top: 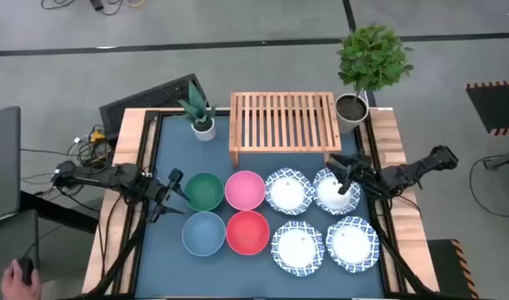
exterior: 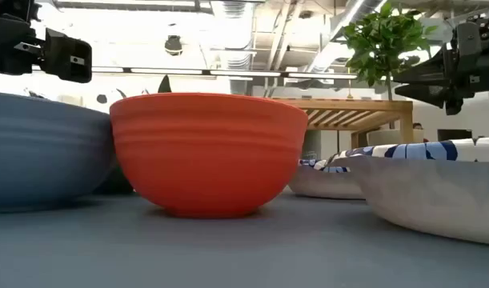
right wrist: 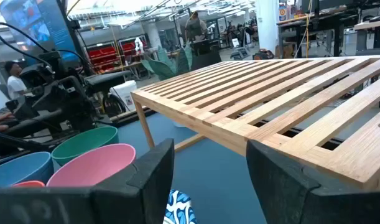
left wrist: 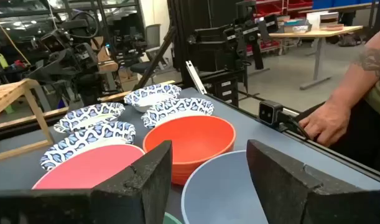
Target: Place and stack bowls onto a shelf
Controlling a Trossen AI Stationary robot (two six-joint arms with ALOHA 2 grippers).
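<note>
Eight bowls sit on their bases on the blue table in two rows: green [top: 204, 191], pink [top: 245, 190], light blue [top: 203, 232] and red [top: 247, 232], then four white ones with blue-patterned rims [top: 288, 191] [top: 333, 190] [top: 297, 247] [top: 351, 243]. The light-wood slatted shelf [top: 283, 121] stands behind them on its legs. My left gripper [top: 177, 185] hovers open just left of the green bowl; past its fingers show the light blue bowl [left wrist: 227, 186] and the red bowl [left wrist: 190, 140]. My right gripper [top: 346, 179] is open above the far right patterned bowl, facing the shelf [right wrist: 283, 99].
A small potted plant [top: 202, 117] stands left of the shelf and a taller one [top: 366, 71] at its right corner. The table has raised wooden edges [top: 387, 142]. A person's hand [left wrist: 326, 121] rests at the table's near edge by a small camera [left wrist: 270, 112].
</note>
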